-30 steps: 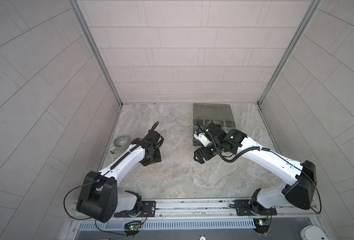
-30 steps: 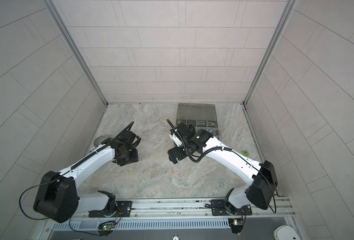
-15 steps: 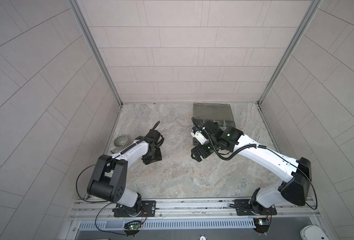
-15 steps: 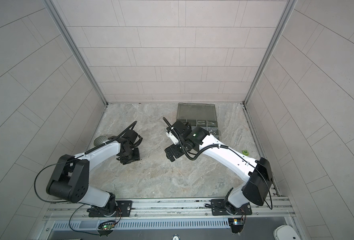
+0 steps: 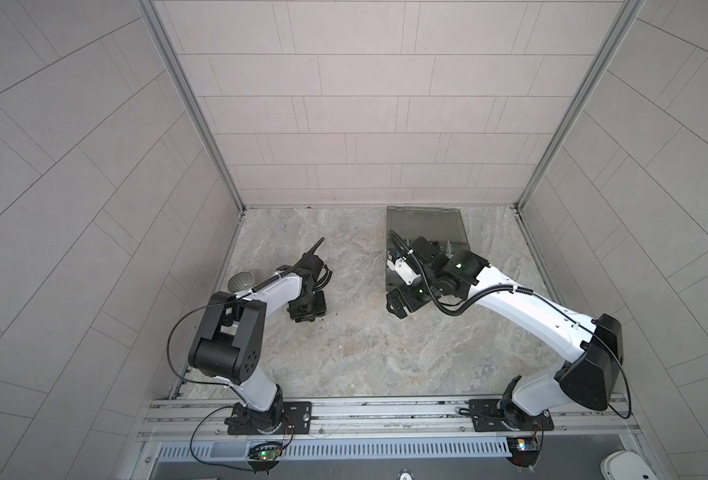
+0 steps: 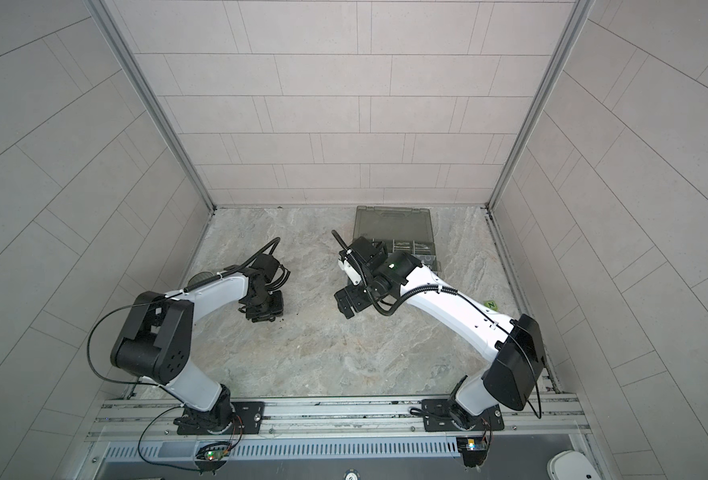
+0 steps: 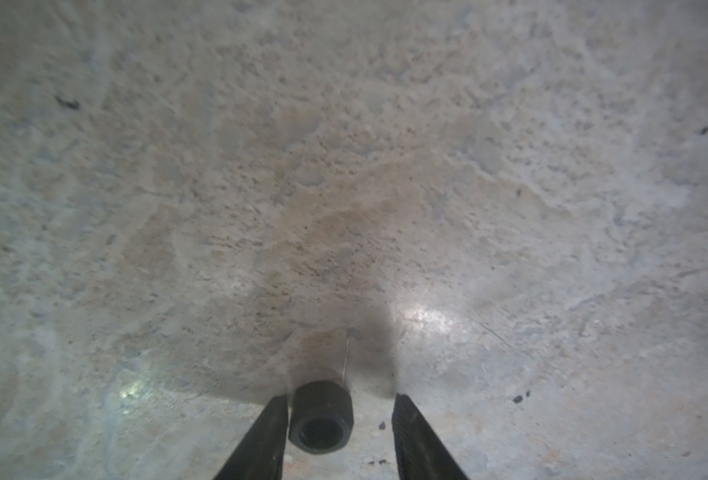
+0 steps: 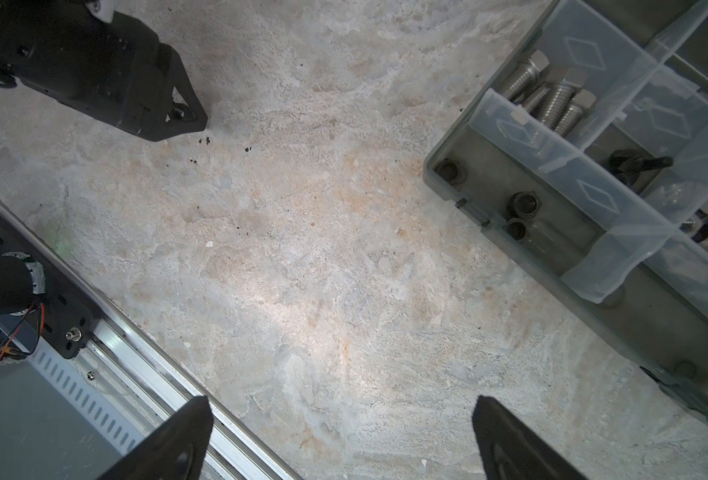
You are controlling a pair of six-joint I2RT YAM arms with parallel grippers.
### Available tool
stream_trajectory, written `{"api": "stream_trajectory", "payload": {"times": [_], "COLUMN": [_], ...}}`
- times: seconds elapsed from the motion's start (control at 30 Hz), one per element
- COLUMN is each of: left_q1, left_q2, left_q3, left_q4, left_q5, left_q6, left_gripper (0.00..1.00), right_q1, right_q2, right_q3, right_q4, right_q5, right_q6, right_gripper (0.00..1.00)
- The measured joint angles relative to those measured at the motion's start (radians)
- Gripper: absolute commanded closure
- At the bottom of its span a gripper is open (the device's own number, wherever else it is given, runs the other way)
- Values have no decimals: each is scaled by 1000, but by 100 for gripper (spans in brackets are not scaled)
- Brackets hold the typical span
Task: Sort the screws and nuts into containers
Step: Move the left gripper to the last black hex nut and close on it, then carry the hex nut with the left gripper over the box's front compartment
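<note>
In the left wrist view the left pincer [image 7: 340,399] stands partly open astride a black hex nut [image 7: 321,417] lying on the table [image 7: 344,166]. One finger is at or almost at the nut's flank and the other stands apart from it, so nothing is gripped yet. In both top views this pincer [image 5: 307,316] is low over the table, left of centre, while the organizer box [image 5: 425,226] lies at the upper right. To do the pickup well, I judge the fingers should meet two flat faces squarely with their tips down at the table, since an off-centre squeeze may shove or flip so small a piece; then lift straight up. In the box's edge compartment [image 8: 489,183] black nuts [image 8: 524,205] already lie, with screws [image 8: 551,99] in another, so this one belongs with the nuts. The right pincer [image 8: 344,436] hangs wide open and empty beside the box.
</note>
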Motion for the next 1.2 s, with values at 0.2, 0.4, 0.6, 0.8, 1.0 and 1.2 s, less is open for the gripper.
{"api": "stream_trajectory", "payload": {"times": [0.2, 0.4, 0.6, 0.8, 1.0, 1.2], "left_q1": [0, 0, 0, -22, -122, -259], "left_q2": [1, 19, 21, 32, 116, 314], "left_q3": [0, 9, 15, 140, 382, 681], "left_q4": [-2, -3, -9, -72, -130, -193], "left_q5": [-1, 3, 17, 24, 14, 13], "left_q6": [2, 5, 6, 7, 8, 9], "left_gripper": [66, 73, 77, 77, 77, 77], "right_q1": [-9, -17, -29, -53, -87, -152], "right_q2": [0, 0, -2, -48, -180, -348], "right_q3": [-2, -5, -24, -77, -155, -251], "right_q4": [-1, -9, -19, -28, -38, -45], "right_q5": [-1, -3, -4, 0, 29, 59], "right_q6": [1, 5, 5, 9, 25, 52], "right_gripper": [1, 1, 1, 1, 1, 1]}}
